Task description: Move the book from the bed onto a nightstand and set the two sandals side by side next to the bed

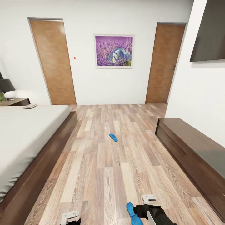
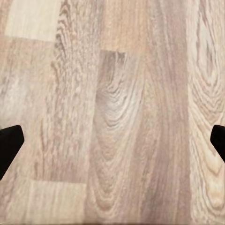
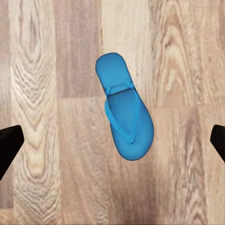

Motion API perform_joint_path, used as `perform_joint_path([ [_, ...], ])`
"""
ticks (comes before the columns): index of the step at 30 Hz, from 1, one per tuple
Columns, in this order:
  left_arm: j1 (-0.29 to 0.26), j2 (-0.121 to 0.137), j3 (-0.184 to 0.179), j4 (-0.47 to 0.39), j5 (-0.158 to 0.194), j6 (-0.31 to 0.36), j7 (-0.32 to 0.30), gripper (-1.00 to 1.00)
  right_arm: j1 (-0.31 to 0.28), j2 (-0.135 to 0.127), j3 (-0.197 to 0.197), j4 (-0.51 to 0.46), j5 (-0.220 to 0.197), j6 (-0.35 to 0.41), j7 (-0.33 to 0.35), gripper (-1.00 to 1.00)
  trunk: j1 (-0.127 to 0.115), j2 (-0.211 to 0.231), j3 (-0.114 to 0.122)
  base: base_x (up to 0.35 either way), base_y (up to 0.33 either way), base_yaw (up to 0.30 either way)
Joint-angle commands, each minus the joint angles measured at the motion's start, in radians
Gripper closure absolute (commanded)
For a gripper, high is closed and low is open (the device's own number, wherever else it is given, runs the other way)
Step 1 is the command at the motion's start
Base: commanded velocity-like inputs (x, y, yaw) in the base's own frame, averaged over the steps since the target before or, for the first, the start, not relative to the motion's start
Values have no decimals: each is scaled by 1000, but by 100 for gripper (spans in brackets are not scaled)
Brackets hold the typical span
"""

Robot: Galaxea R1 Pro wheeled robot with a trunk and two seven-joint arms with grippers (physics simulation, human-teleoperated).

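— Right under the camera, what was that blue thing at the bottom edge?

— One sandal (image 1: pixel 133 214), lying flat on the plank floor (image 1: pixel 103 175). The right gripper (image 3: pixel 112 143) hung straight above it, fingers spread wide either side and touching nothing, which I'd judge was a line-up for a grasp from above.

— And the left gripper (image 2: pixel 112 145)?

— Also spread, over bare planks, holding nothing.

— Where was the other sandal?

— The second sandal (image 1: pixel 113 137) lay mid-floor, well apart from the first and out from the bed (image 1: pixel 28 137), so neither was yet placed beside it.

— The book?

— A small flat object (image 1: pixel 30 106) sat at the mattress's far corner, near the nightstand (image 1: pixel 15 101) with its lamp (image 1: pixel 7 88). Probably the book, but too small to make out a cover. The nightstand was largely cut off by the frame edge, and the near sandal's toe end ran out of the head view.
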Motion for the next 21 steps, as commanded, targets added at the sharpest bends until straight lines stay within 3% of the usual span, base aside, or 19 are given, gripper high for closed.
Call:
perform_joint_path([
  [1, 0, 0, 1, 0, 6, 1, 1, -100, 0, 0, 1, -2, 0, 6, 0, -100, 4, -8, -5, 0, 0, 211],
  [9, 0, -1, 1, 0, 6, 1, 1, -100, 0, -1, 0, -2, 1, 6, 0, -100, 34, -64, -38, 0, 0, 185],
  [18, 0, -2, 0, 0, 6, 1, 1, -100, 0, 0, 0, -2, 1, 6, 0, -100, 69, -127, -69, 0, 0, 40],
  [21, 0, -2, 0, 0, 6, 1, 1, -100, 0, 0, 0, -2, 1, 6, 0, -100, 70, -127, -80, 0, 0, 6],
])
